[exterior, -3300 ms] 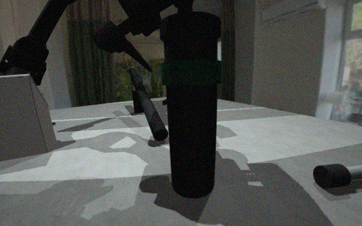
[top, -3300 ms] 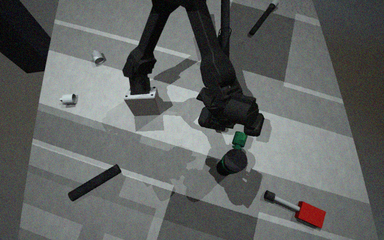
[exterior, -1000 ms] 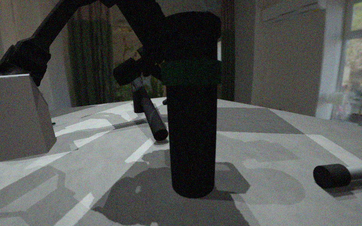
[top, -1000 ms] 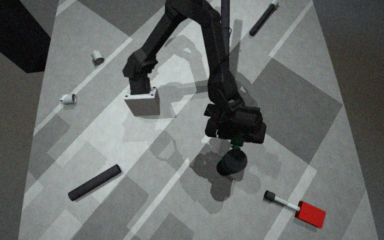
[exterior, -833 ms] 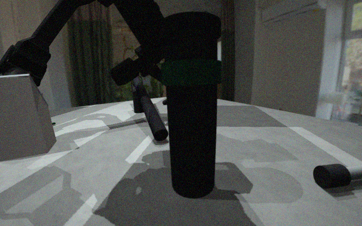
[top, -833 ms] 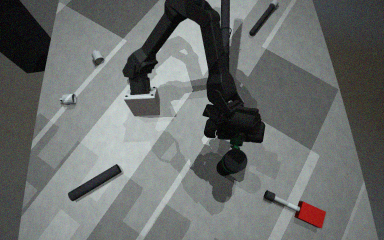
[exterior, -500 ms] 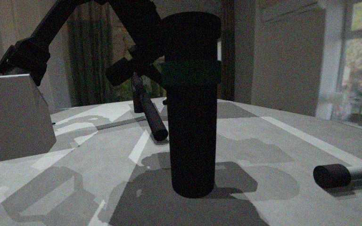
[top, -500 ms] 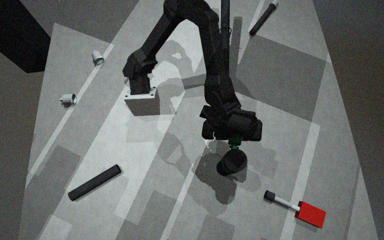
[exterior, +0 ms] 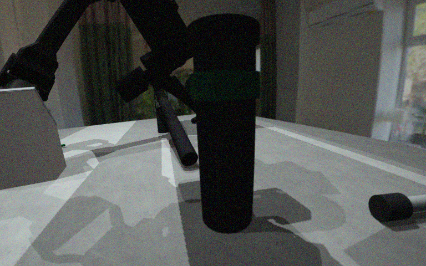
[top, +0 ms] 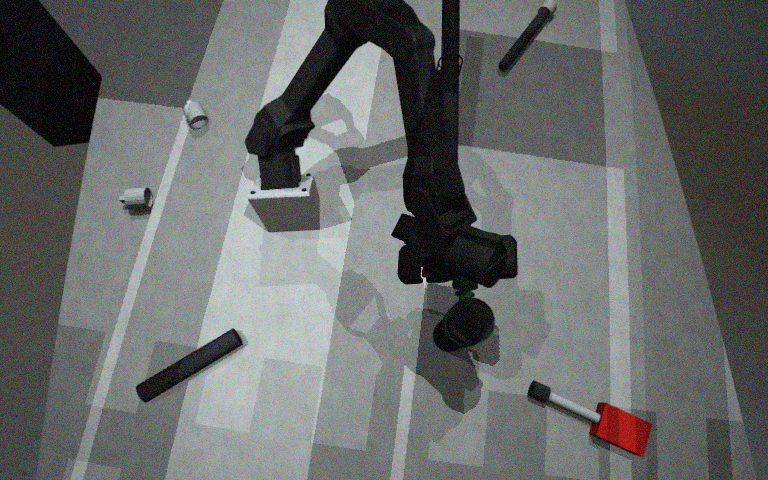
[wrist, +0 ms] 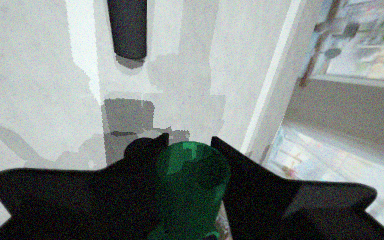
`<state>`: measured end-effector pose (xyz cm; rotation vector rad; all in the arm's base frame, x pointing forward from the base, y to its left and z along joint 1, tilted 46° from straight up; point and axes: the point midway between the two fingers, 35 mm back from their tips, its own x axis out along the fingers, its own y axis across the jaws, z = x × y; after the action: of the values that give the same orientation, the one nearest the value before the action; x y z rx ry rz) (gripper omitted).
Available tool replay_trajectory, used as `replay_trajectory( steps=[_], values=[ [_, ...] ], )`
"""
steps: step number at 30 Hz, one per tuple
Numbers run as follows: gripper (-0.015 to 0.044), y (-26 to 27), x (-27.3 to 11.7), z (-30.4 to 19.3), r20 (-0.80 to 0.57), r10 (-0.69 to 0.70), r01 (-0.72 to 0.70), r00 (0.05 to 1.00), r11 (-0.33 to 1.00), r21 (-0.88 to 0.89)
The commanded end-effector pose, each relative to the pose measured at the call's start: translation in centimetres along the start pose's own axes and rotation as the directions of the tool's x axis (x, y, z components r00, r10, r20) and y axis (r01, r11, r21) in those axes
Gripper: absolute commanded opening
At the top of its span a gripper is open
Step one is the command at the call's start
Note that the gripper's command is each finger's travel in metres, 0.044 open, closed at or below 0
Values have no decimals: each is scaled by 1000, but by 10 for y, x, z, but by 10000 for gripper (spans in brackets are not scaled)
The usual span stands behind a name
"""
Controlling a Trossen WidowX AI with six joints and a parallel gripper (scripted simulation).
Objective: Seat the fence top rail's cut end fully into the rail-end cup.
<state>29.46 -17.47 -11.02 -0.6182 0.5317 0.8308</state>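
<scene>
The big black post (top: pixel 467 328) (exterior: pixel 226 163) stands upright. Its green brace band (exterior: pixel 226 86) sits high, just below the cap (exterior: pixel 223 34). The green rail-end cup (wrist: pixel 194 172) (top: pixel 464 288) is on the arm's side of the post; the post hides it in the exterior view. My gripper (wrist: pixel 190 139) is shut on this cup. The dark rail (top: pixel 450 28) (exterior: pixel 177 131) (wrist: pixel 130 30) passes the loop (top: pixel 440 62) and slopes down; its near end is low by the table top, apart from cup and fingers. The arm hides part of it in the top view.
A loose dark tube (top: pixel 189 365) lies at lower left. Another dark rod (top: pixel 523 42) lies at upper right. Two pale caps (top: pixel 195 115) (top: pixel 139 196) lie on the left. A red-headed mallet (top: pixel 621 429) lies right of the post. The arm stands on a pedestal (top: pixel 288 215) (exterior: pixel 28 138).
</scene>
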Motion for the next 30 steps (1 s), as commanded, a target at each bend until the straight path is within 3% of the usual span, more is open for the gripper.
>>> replay_trajectory(
  steps=[1,30],
  values=[
    [0,2,-1,-1,15,-2,2,1000,1000,-19],
    [0,5,-2,0,30,-1,2,1000,999,-38]
  ],
)
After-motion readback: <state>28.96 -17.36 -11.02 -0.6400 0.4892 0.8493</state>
